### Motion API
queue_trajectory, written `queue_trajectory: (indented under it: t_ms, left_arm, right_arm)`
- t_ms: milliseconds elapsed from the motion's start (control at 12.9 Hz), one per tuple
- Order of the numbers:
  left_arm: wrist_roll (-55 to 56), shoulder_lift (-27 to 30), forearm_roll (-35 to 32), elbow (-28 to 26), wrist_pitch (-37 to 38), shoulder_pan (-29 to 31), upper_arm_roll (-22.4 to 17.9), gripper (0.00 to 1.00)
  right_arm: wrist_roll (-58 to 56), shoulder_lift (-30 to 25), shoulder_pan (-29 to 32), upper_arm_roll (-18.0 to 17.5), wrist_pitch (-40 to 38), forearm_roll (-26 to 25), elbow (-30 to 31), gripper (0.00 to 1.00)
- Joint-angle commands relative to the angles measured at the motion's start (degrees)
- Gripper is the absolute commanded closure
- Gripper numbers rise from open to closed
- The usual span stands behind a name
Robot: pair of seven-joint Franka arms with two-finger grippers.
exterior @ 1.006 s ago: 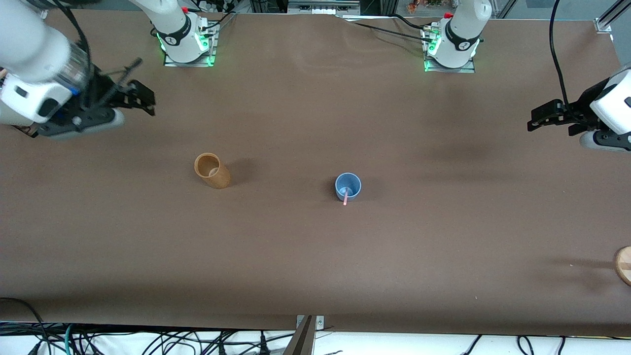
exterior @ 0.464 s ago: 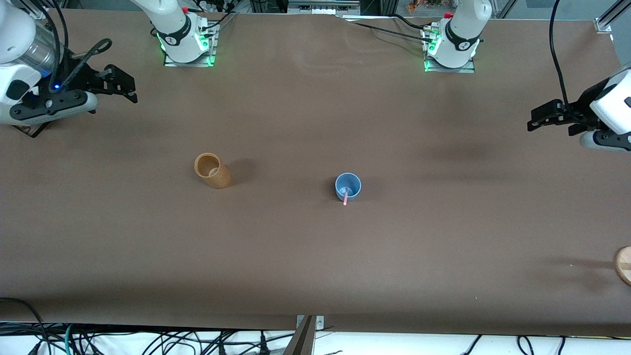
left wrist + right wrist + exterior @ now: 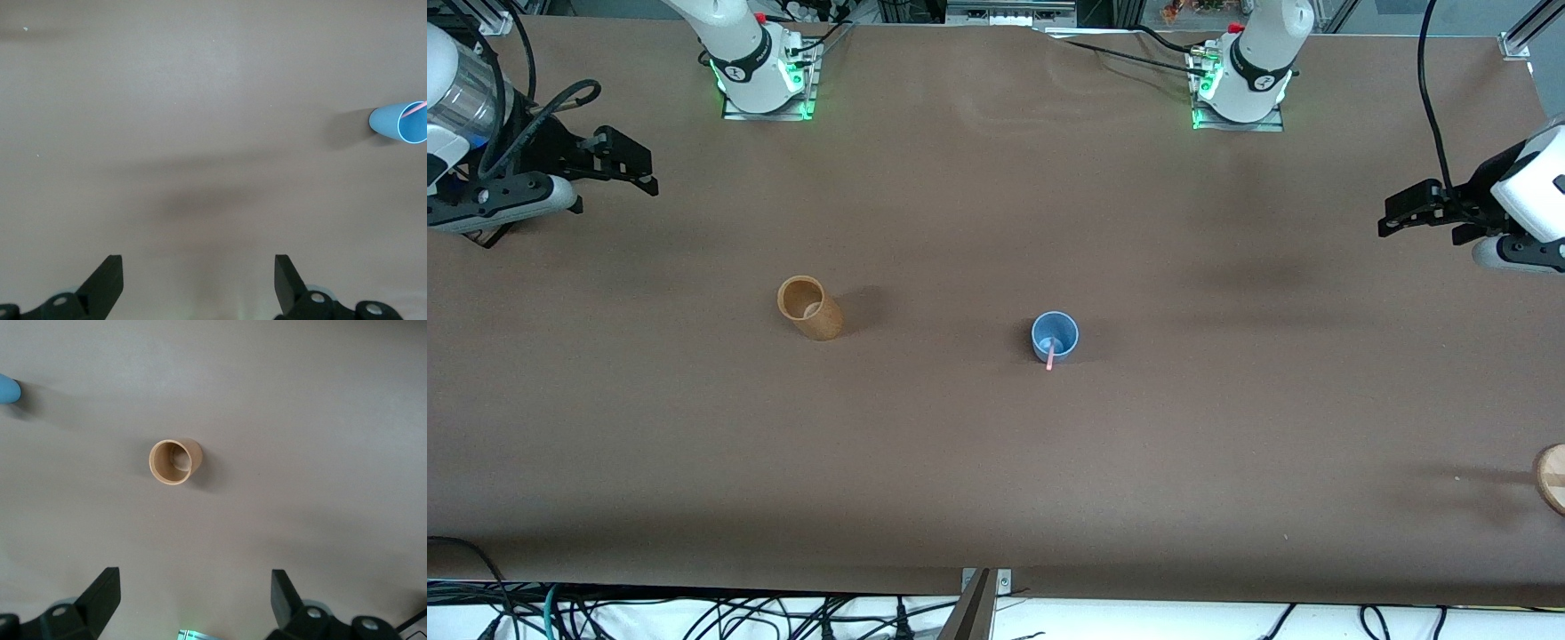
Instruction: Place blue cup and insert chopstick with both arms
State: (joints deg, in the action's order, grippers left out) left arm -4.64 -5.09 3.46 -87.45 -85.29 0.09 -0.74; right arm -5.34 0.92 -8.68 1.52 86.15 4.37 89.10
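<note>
The blue cup (image 3: pixel 1055 334) stands upright at the middle of the table, with the pink chopstick (image 3: pixel 1051 356) leaning in it, its top end over the rim toward the front camera. The cup also shows in the left wrist view (image 3: pixel 399 123) with the chopstick (image 3: pixel 416 109), and its edge shows in the right wrist view (image 3: pixel 8 389). My left gripper (image 3: pixel 1396 213) is open and empty, up over the left arm's end of the table. My right gripper (image 3: pixel 630 164) is open and empty, up over the right arm's end of the table.
A taller tan-brown cup (image 3: pixel 809 307) stands toward the right arm's end, beside the blue cup; it also shows in the right wrist view (image 3: pixel 175 461). A round wooden thing (image 3: pixel 1552 476) sits at the table's edge at the left arm's end, nearer the front camera.
My right gripper has pulled back toward the right arm's end of the table and away from the tan-brown cup. The left arm, the blue cup and the chopstick have not moved.
</note>
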Motion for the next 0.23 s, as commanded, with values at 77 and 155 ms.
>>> queue_trajectory:
  t_ms: [77, 155]
  left_arm:
    - [-0.98, -0.1, 0.14, 0.26, -0.32, -0.09, -0.4, 0.0]
    - [-0.9, -0.1, 0.14, 0.61, -0.32, -0.09, -0.4, 0.0]
  right_arm:
    - [-0.63, 0.05, 0.33, -0.38, -0.54, 0.64, -1.3, 0.0]
    - [-0.63, -0.04, 0.15, -0.55, -0.63, 0.56, -1.3, 0.0]
